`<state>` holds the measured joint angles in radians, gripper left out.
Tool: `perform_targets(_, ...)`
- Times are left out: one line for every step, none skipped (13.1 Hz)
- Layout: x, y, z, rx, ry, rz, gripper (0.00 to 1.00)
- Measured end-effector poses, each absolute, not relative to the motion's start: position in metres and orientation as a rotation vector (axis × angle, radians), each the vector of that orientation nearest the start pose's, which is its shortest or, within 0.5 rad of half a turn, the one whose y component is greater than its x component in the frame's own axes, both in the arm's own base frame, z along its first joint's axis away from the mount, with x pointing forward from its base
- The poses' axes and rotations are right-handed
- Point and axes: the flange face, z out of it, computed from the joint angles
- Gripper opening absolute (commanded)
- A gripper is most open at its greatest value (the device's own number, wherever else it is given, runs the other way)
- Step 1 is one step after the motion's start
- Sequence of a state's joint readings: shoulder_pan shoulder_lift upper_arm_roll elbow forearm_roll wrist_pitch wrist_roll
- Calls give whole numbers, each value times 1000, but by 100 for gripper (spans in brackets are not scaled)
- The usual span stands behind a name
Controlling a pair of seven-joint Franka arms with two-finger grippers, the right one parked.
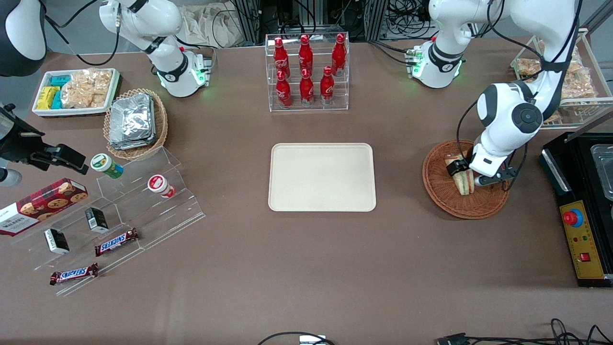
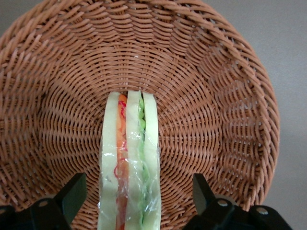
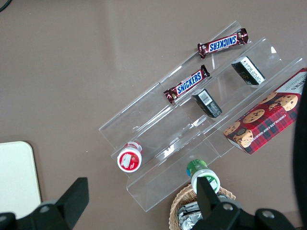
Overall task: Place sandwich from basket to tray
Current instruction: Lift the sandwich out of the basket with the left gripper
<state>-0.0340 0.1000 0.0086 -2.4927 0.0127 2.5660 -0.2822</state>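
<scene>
The sandwich (image 1: 463,180) stands on edge in the reddish-brown wicker basket (image 1: 443,191) toward the working arm's end of the table. In the left wrist view the sandwich (image 2: 129,163) shows pale bread with red and green filling under clear wrap, on the basket's woven floor (image 2: 201,96). My left gripper (image 1: 467,176) is above the basket, open, with one finger (image 2: 72,194) on each side of the sandwich and a gap between each finger and the bread. The beige tray (image 1: 322,177) lies flat at the table's middle.
A clear rack of red bottles (image 1: 306,72) stands farther from the front camera than the tray. A black control box (image 1: 582,211) sits beside the basket at the table's end. A tan basket of foil packets (image 1: 135,122) and a clear stepped stand with snacks (image 1: 119,215) lie toward the parked arm's end.
</scene>
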Motion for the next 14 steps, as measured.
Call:
perform_targets(469, -12, 242, -3106, -385, 40, 1)
perform_targets(469, -12, 238, -3107, -385, 33, 0)
perform_targets(467, -12, 233, -3108, -385, 27, 0)
perform_targets(464, -12, 228, -3107, -385, 29, 0)
perform_targets(463, -11, 225, -3107, -386, 31, 0)
perform_targets(463, -11, 225, -3107, -387, 31, 0)
perform_targets(463, -11, 225, -3107, -387, 30, 0)
perform_targets(463, -11, 225, -3107, -387, 29, 0)
perform_targets(463, -11, 227, -3107, -387, 27, 0)
perform_targets(463, -11, 231, -3107, -386, 30, 0)
perform_targets(463, -11, 239, -3104, -385, 53, 0)
perform_targets(464, -12, 255, -3102, -382, 77, 0)
perform_targets(465, -14, 277, -3100, -375, 94, 0)
perform_targets(466, -16, 304, -3099, -362, 104, 0)
